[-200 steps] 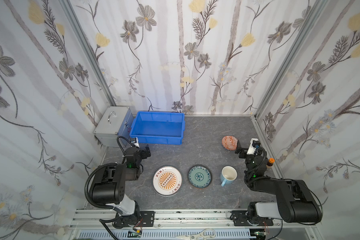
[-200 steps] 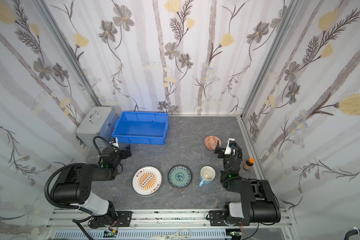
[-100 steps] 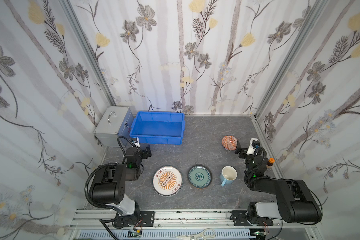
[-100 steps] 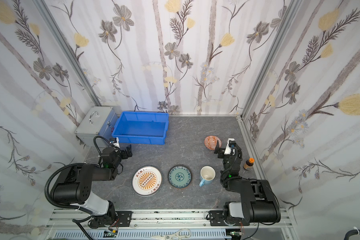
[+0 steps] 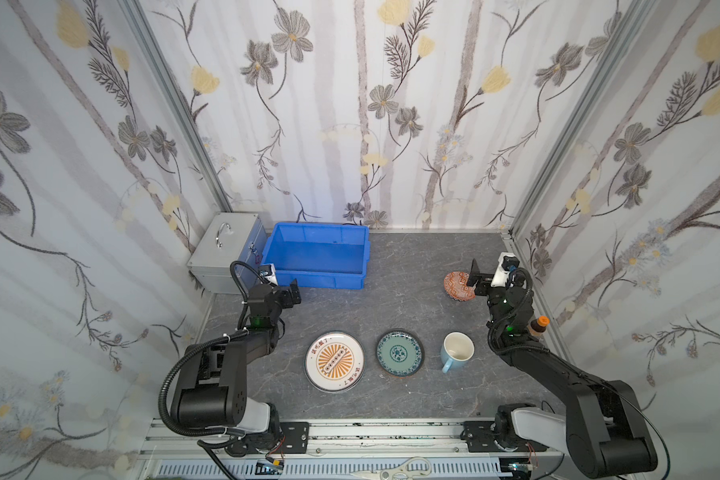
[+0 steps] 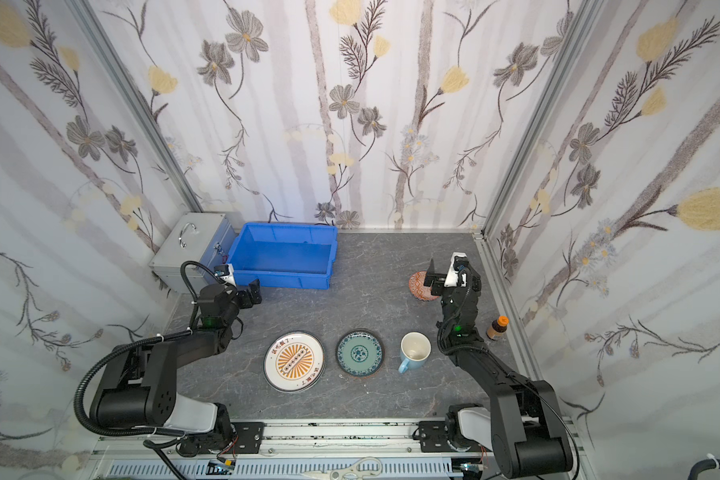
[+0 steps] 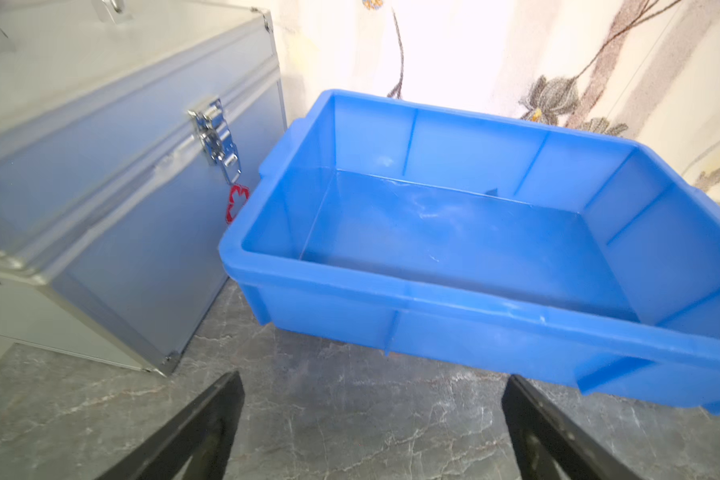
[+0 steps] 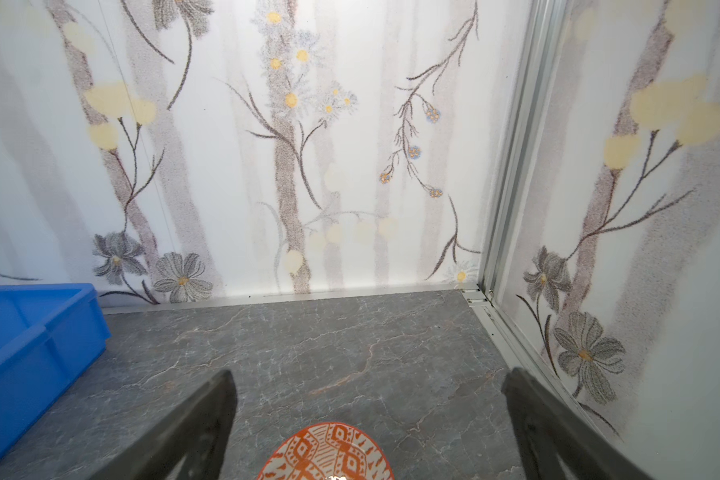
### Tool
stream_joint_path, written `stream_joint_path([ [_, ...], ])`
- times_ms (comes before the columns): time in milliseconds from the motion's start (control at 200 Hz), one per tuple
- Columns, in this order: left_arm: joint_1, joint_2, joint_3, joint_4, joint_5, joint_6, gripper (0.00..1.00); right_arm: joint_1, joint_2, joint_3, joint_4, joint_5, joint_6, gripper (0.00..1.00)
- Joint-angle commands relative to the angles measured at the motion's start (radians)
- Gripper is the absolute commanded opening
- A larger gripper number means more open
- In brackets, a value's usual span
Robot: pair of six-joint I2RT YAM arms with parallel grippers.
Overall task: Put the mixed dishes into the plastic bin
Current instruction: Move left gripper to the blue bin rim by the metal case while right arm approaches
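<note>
A: Biggest first?

B: Grey marbled table (image 5: 412, 266). Then bin (image 5: 321, 254) at back left, upright and empty, just beside case (image 5: 225, 249) on its left.

A: Dishes?

B: None in bin yet. Lined up along the front: sunburst plate (image 5: 335, 361) leftmost, teal plate (image 5: 400, 353) just beside it, then mug (image 5: 458, 352), upright, handle toward the front. Apart from those, farther back on the right, bowl (image 5: 454, 284).

A: Grippers?

B: Low over bare table before bin's near wall, left gripper (image 7: 373, 382), with fingers (image 7: 204, 419) spread wide, grasping nothing. Over bowl's edge in both top views, right gripper (image 8: 371, 374), likewise released. Seen from right wrist view with bowl's rim between the fingers, touching neither.

A: Anything smaller?

B: Orange-capped bottle (image 5: 537, 326) at table's right edge, well right of mug.
</note>
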Motion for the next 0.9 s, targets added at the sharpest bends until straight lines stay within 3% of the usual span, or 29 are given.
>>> stream_joint_path([
  [0,-0.021,-0.047,0.051,-0.178,-0.063,0.004,0.99,0.037,-0.042,0.114,-0.263,0.036,-0.005,1.0],
  [125,-0.03,-0.072,0.15,-0.302,-0.104,-0.073,1.0,0.085,-0.038,0.281,-0.472,-0.012,0.056,1.0],
  [270,-0.045,-0.003,0.396,-0.592,-0.15,-0.123,0.98,0.155,0.046,0.447,-0.609,-0.115,0.186,0.99],
  [360,-0.049,0.065,0.551,-0.759,-0.182,-0.155,0.98,0.228,0.159,0.573,-0.665,-0.176,0.255,0.94],
  [570,-0.046,0.28,0.88,-1.088,-0.185,-0.167,0.97,0.392,0.427,0.859,-0.817,-0.149,0.239,0.89],
  [689,-0.031,0.364,0.947,-1.152,-0.145,-0.178,0.95,0.428,0.498,0.921,-0.847,-0.207,0.253,0.89],
  [894,-0.013,0.462,1.07,-1.233,-0.15,-0.161,0.95,0.45,0.51,0.88,-0.829,-0.257,0.255,0.92],
])
